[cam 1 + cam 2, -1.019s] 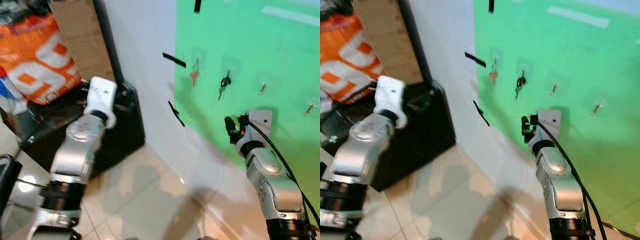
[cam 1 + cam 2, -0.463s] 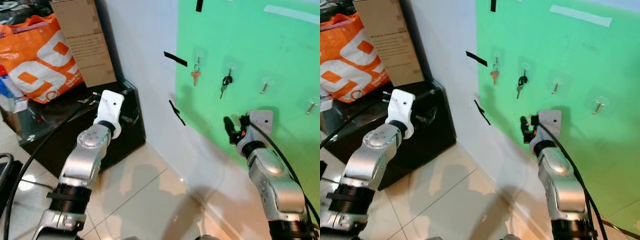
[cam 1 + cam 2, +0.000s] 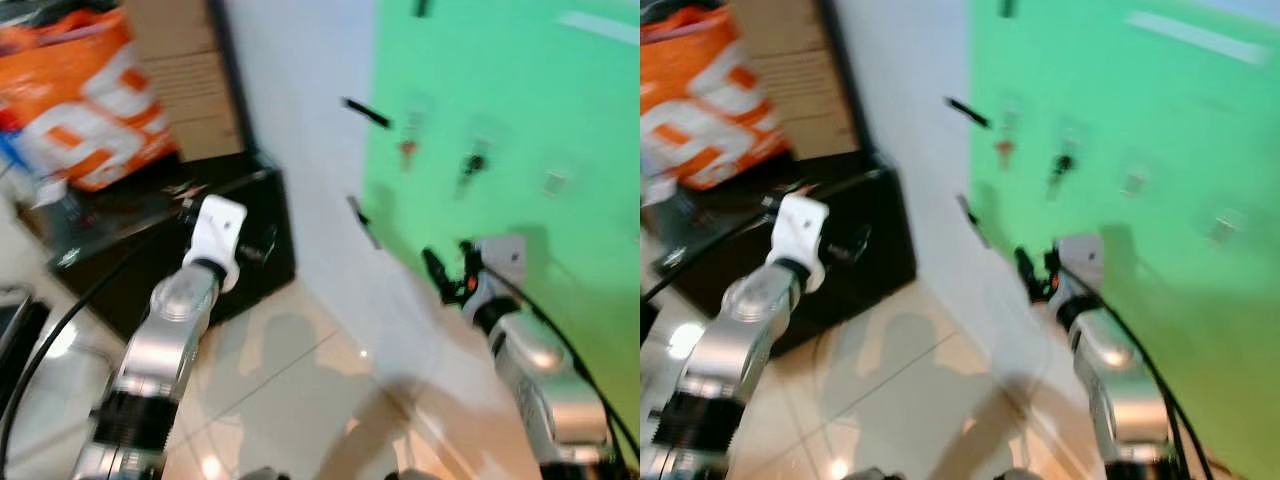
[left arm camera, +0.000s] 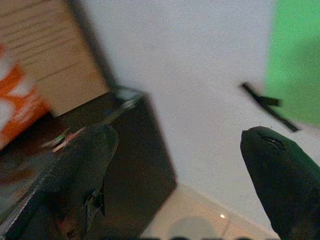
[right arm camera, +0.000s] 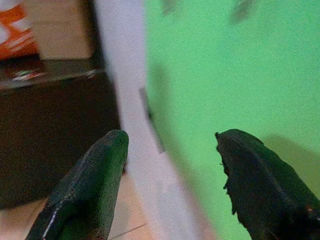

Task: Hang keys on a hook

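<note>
A green panel [image 3: 520, 90] on the wall carries a row of hooks. A red key [image 3: 407, 150] and a black key bunch [image 3: 472, 165] hang on two of them; a bare hook [image 3: 553, 182] sits further right. The picture is blurred. My right gripper [image 3: 440, 270] is below the hooks, close to the panel's lower left, open and holding nothing [image 5: 172, 140]. My left gripper [image 4: 180, 142] is open and holds nothing, raised over the black cabinet [image 3: 235, 270], its white wrist [image 3: 218, 225] in front of it. Small bright objects [image 4: 65, 141] lie on the cabinet top, too blurred to name.
An orange and white bag [image 3: 80, 120] and a cardboard box [image 3: 185, 90] stand on the cabinet at the left. Black tape strips [image 3: 365, 112] mark the white wall. Glossy floor tiles [image 3: 300, 390] spread below, and a black cable [image 3: 60, 340] trails from my left arm.
The whole picture has shifted to the right and gone blurred, so the camera is moving. My right gripper now lies a little further left, below the hanging keys. Both grippers stay open.
</note>
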Tool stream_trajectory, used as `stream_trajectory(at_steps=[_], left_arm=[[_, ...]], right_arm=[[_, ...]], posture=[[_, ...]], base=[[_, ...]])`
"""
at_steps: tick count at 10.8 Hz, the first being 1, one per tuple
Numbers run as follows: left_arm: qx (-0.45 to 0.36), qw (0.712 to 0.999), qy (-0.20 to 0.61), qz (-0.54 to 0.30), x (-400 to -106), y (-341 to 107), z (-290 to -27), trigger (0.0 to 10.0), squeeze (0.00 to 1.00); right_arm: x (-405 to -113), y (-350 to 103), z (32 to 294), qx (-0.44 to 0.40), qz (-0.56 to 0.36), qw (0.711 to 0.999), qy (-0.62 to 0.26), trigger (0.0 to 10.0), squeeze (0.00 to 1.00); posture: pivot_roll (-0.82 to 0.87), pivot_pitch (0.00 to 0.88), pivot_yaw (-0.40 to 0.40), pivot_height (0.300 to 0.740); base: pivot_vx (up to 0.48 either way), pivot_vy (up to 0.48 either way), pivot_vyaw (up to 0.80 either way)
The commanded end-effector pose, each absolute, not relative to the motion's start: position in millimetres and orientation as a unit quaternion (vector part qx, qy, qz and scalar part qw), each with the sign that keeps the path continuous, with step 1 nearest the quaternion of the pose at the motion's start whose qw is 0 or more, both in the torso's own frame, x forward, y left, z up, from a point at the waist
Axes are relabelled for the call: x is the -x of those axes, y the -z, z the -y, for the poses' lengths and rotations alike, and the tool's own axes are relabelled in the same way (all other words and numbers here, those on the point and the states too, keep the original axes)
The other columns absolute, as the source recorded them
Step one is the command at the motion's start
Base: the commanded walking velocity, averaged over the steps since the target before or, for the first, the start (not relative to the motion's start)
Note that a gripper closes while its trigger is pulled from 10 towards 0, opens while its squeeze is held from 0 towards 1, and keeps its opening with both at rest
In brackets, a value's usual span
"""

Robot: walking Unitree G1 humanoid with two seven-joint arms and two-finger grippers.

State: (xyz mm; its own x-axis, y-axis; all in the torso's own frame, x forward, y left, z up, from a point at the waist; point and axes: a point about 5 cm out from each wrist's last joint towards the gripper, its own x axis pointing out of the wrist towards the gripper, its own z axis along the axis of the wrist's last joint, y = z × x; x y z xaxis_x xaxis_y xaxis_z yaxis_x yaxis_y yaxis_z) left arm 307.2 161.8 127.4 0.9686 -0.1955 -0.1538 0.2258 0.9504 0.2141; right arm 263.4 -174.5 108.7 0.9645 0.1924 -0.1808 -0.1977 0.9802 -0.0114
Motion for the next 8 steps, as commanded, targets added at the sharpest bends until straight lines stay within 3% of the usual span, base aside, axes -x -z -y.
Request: stream_trajectory(at_steps=[1, 3, 7, 8], left_arm=[[-0.116, 0.987, 0.097, -0.053, -307, -136, -165, 10.0, 1.0], [-0.084, 0.988, 0.128, -0.022, -303, -143, -157, 10.0, 1.0], [-0.071, 0.993, 0.093, 0.005, -299, -147, -159, 10.0, 1.0], [-0.091, 0.99, 0.105, -0.009, -298, -142, -159, 10.0, 0.0]], right_arm=[[-263, -115, 172, 0.017, -0.07, 0.991, -0.111, 10.0, 1.0], [-264, -111, 174, 0.004, -0.072, 0.993, -0.093, 10.0, 1.0], [-266, -117, 180, -0.056, -0.051, 0.997, -0.011, 10.0, 1.0], [-265, -119, 179, -0.052, -0.049, 0.997, -0.01, 10.0, 1.0]], posture=[[-0.1, 0.0, 0.058, 0.74], [-0.1, 0.0, 0.053, 0.74], [-0.13, 0.0, 0.072, 0.74], [-0.12, 0.0, 0.075, 0.74]], base=[[0.0, 0.0, 0.8], [0.0, 0.0, 0.8], [0.0, 0.0, 0.8], [0.0, 0.0, 0.8]])
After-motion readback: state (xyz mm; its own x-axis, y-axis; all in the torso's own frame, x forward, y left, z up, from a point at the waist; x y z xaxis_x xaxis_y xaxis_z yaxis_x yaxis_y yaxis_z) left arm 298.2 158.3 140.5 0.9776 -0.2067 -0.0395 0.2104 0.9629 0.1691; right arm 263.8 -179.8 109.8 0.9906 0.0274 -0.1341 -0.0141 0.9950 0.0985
